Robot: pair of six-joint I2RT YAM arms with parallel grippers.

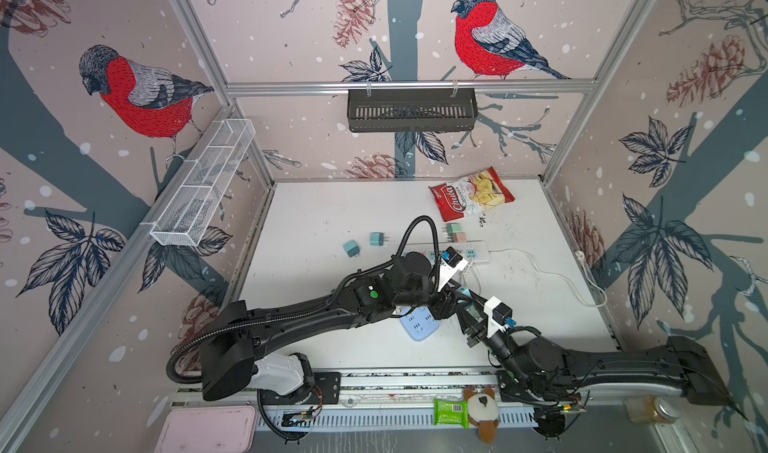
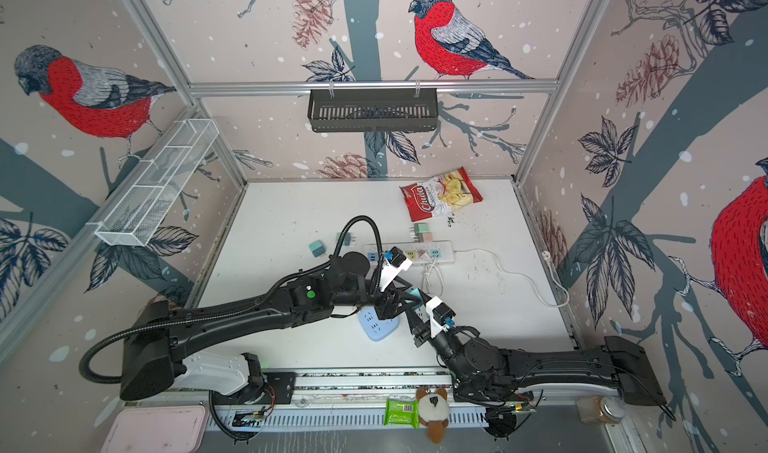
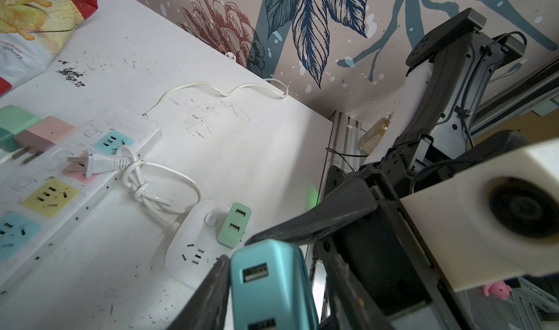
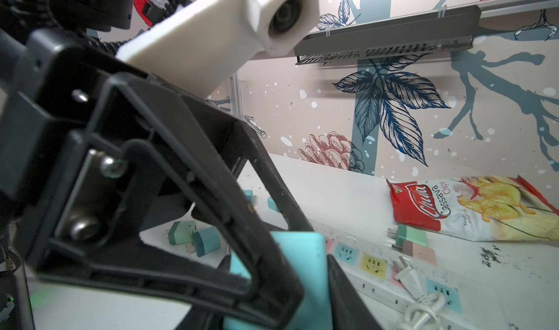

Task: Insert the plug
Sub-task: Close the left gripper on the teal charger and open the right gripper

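Well beyond teal plug (image 4: 311, 259), "Cassava Chips" bag (image 4: 472, 213).

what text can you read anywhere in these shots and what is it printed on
"Chuba": white script brand on the chips bag, letters uncertain.
"Cassava Chips": same bag, beside the brand.
"Keripik Singkong": small print on it, partly blurred.
The green packet has a barcode label, too small to read.

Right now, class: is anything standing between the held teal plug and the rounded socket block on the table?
Nothing visible does. In the left wrist view the teal plug, in the jaws, hangs near the rounded socket block, whose free holes show. A green adapter already stands on the block, beside those holes.
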